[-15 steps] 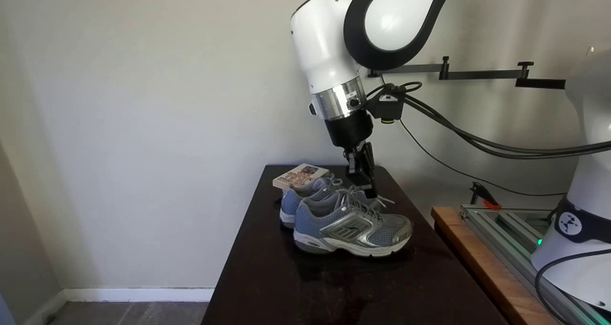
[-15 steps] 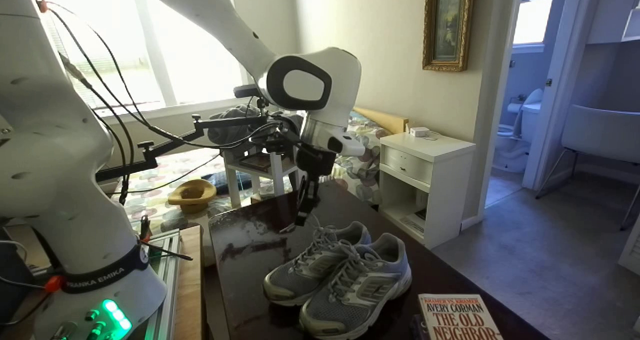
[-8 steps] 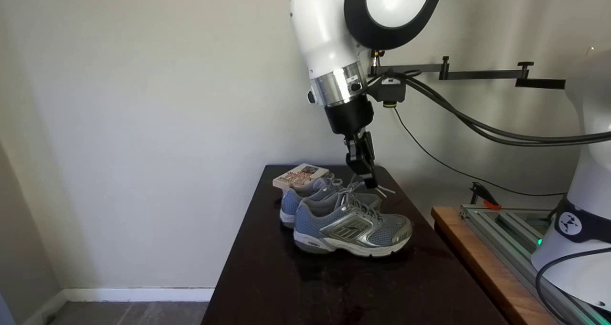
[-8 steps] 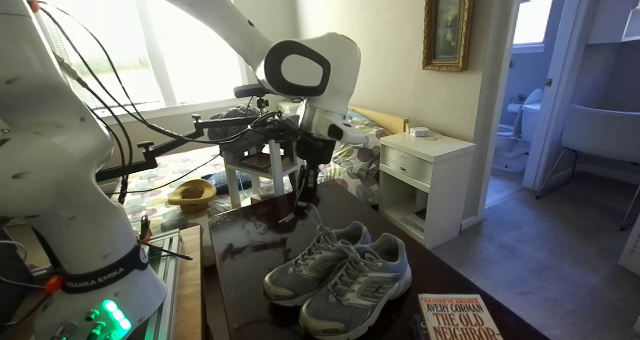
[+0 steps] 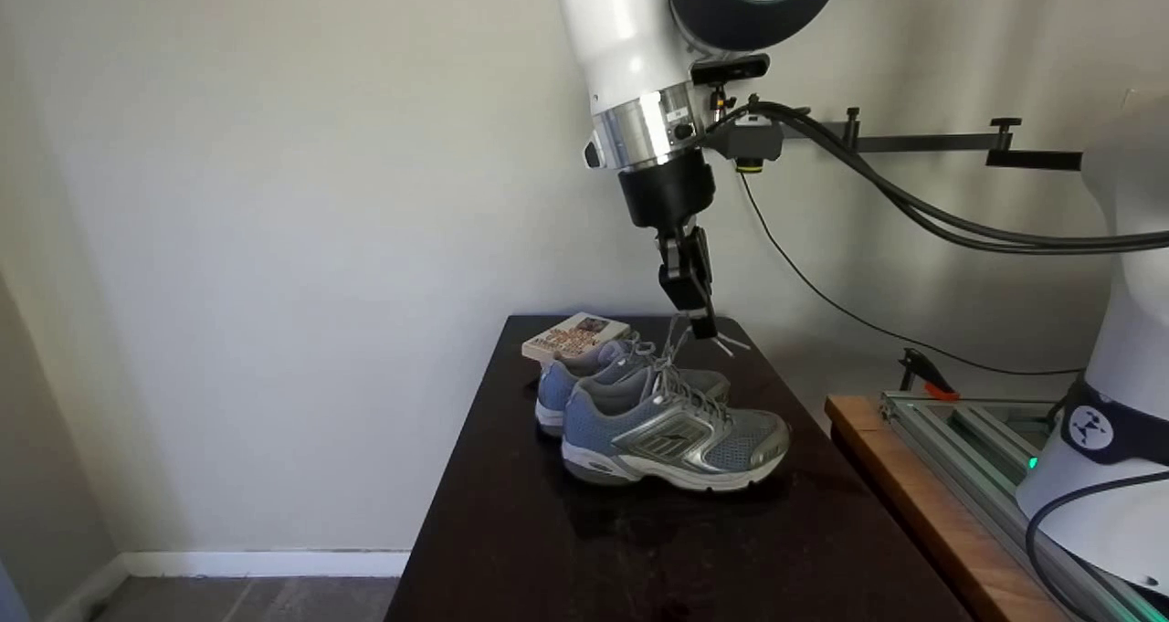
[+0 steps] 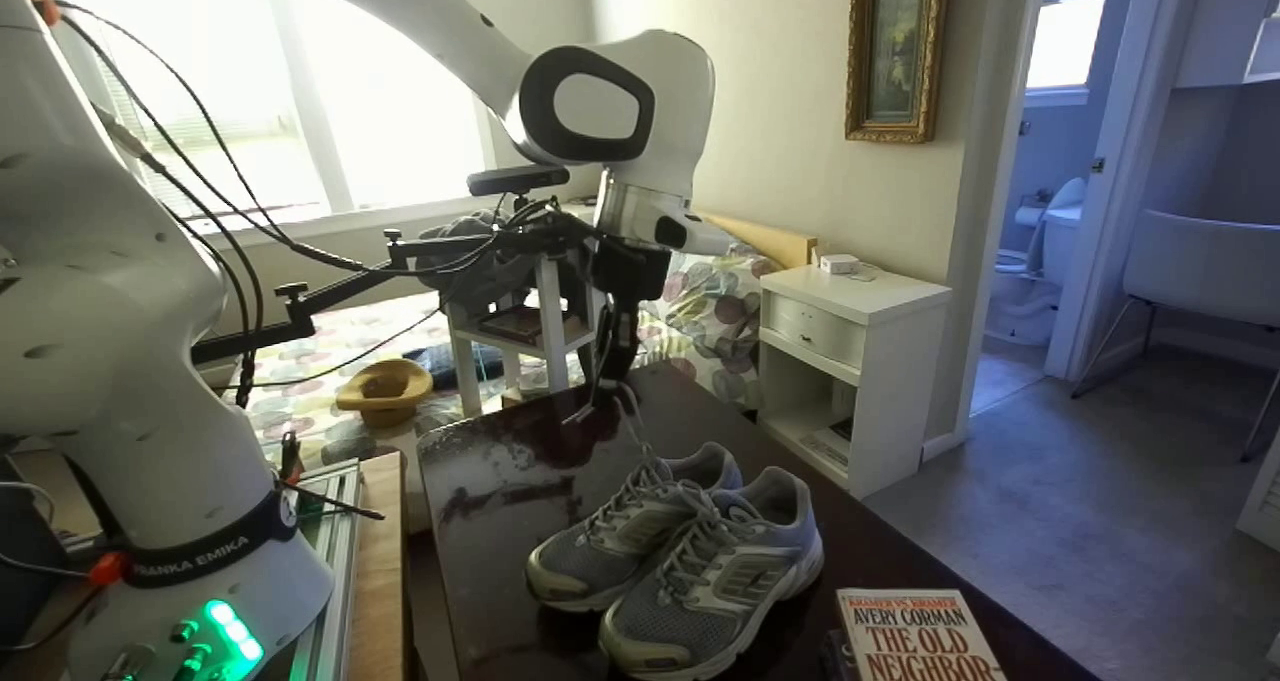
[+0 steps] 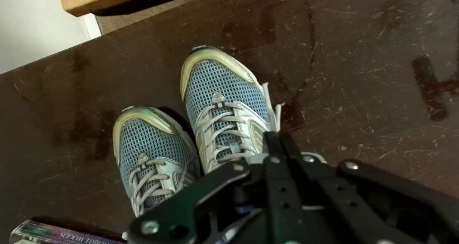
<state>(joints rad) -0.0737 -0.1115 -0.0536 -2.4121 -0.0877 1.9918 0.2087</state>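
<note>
Two grey-blue sneakers stand side by side on the dark table. My gripper is above the shoes, with its fingers together on a pale shoelace. The lace rises from the sneaker on the robot's side, and its loose ends stick out past the fingertips. That sneaker also shows in an exterior view and in the wrist view. The other sneaker, beside the book, stands with its laces lying on it. In the wrist view, the fingertips partly cover the held lace.
A paperback book lies on the table beside the farther sneaker from the robot. The wooden robot stand is along the table's edge. A white nightstand, a bed and a yellow hat are beyond the table.
My gripper has moved upward over the last second. The lace in it has been drawn up and now stretches higher above the shoe. Both shoes and the book have stayed put.
</note>
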